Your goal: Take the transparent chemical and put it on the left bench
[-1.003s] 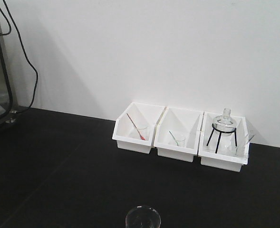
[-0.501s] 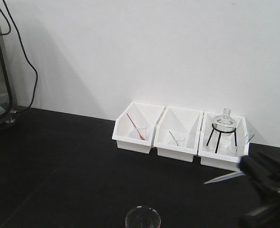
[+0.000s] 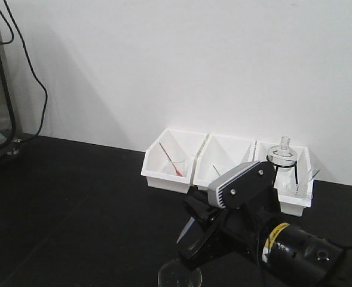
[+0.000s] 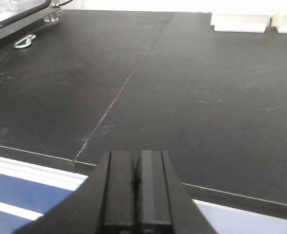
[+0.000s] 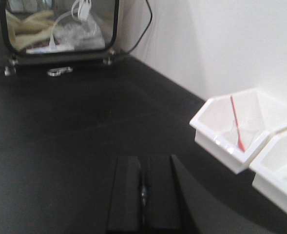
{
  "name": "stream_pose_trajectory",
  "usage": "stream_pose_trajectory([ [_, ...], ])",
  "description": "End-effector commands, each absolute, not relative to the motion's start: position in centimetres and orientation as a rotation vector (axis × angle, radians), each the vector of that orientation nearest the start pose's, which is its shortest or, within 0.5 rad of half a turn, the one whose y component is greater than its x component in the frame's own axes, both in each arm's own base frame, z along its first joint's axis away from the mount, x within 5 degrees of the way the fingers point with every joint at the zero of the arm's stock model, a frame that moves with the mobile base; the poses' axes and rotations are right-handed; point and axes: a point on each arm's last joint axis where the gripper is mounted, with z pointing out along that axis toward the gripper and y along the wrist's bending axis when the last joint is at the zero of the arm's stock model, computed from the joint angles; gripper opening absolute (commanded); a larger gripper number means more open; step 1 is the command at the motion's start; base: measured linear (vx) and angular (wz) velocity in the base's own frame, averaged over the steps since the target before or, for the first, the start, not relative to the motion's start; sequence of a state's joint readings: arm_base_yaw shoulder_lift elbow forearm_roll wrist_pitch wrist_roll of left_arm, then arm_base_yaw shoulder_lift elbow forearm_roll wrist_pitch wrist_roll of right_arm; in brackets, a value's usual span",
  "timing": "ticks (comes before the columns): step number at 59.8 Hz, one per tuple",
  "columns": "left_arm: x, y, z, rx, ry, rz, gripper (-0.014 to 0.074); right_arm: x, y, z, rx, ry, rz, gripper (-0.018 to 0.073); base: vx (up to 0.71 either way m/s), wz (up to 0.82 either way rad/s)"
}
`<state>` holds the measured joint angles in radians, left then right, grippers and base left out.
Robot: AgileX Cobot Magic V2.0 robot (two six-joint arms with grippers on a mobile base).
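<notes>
Left bench (image 3: 74, 203): long matte black worktop filling the lower part of the front view, backed by a white wall (image 3: 181, 60); a thin seam visible across it in the left wrist view.

Glass-fronted cabinet (image 5: 60, 27): at the far left end of the bench, holding pale bagged items; black cable (image 3: 35, 78) hanging down the wall beside it.

Right arm (image 3: 253, 221): black body with a grey wrist housing and a yellow label, low over the bench at front right, partly hiding the middle and right bins.

Three white bins (image 3: 170, 160): side by side against the wall. Left bin with a tiny beaker and red rod (image 3: 171, 160); middle bin with a green rod, mostly hidden; right bin with a round glass flask (image 3: 282, 152).

Right gripper (image 5: 143, 195): fingers pressed flat together, nothing between them, pointing over bare worktop toward the left end of the bench.

Left gripper (image 4: 136, 187): fingers closed against each other, holding nothing, near the front edge of the bench.

Transparent chemical (image 3: 179, 276): clear beaker standing on the worktop at the bottom edge of the front view, only its rim showing, just below the tip of the right arm; contact cannot be told.
</notes>
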<state>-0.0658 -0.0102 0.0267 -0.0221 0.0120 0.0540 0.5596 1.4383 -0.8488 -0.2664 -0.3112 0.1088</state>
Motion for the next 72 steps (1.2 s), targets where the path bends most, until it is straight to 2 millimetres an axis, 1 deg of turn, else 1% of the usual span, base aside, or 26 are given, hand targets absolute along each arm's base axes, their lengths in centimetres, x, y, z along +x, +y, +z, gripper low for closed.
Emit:
stream_pose_trajectory([
  [1,5.5,-0.4,20.6,0.064,1.429,-0.035,-0.0003,26.6,18.1,31.1,-0.656,1.551,0.398,-0.0003,0.00,0.00],
  [10,5.5,-0.4,20.6,0.064,1.429,-0.035,-0.0003,25.9,19.0,30.9,-0.698,1.555,0.412,-0.0003,0.00,0.00],
  [16,5.5,-0.4,20.6,0.064,1.429,-0.035,-0.0003,25.7,19.3,29.9,-0.737,1.636,0.389,-0.0003,0.00,0.00],
  [24,5.5,-0.4,20.6,0.064,1.429,-0.035,-0.0003,26.1,19.5,28.4,-0.778,1.711,0.351,0.0000,0.00,0.00],
  [34,5.5,-0.4,20.6,0.064,1.429,-0.035,-0.0003,26.5,19.8,27.5,-0.788,1.728,0.349,0.0025,0.00,0.00],
  [39,5.5,-0.4,20.6,0.064,1.429,-0.035,-0.0003,26.7,19.9,27.0,-0.797,1.745,0.344,0.0069,0.00,0.00],
  [44,5.5,-0.4,20.6,0.064,1.429,-0.035,-0.0003,26.8,20.0,26.6,-0.801,1.753,0.343,0.0139,0.00,0.00],
  [49,5.5,-0.4,20.6,0.064,1.429,-0.035,-0.0003,26.8,20.0,26.5,-0.804,1.755,0.341,0.0236,0.00,0.00],
  [57,5.5,-0.4,20.6,0.064,1.429,-0.035,-0.0003,26.8,19.9,26.7,-0.786,1.764,0.350,0.0421,0.00,0.00],
  [60,5.5,-0.4,20.6,0.064,1.429,-0.035,-0.0003,26.6,19.8,27.0,-0.783,1.765,0.347,0.0467,0.00,0.00],
  [63,5.5,-0.4,20.6,0.064,1.429,-0.035,-0.0003,26.3,19.4,27.8,-0.775,1.752,0.345,0.0498,0.00,0.00],
  [67,5.5,-0.4,20.6,0.064,1.429,-0.035,-0.0003,25.6,18.9,29.1,-0.765,1.739,0.337,0.0506,0.00,0.00],
  [72,5.5,-0.4,20.6,0.064,1.429,-0.035,-0.0003,24.3,17.6,30.8,-0.755,1.760,0.309,0.0502,0.00,0.00],
])
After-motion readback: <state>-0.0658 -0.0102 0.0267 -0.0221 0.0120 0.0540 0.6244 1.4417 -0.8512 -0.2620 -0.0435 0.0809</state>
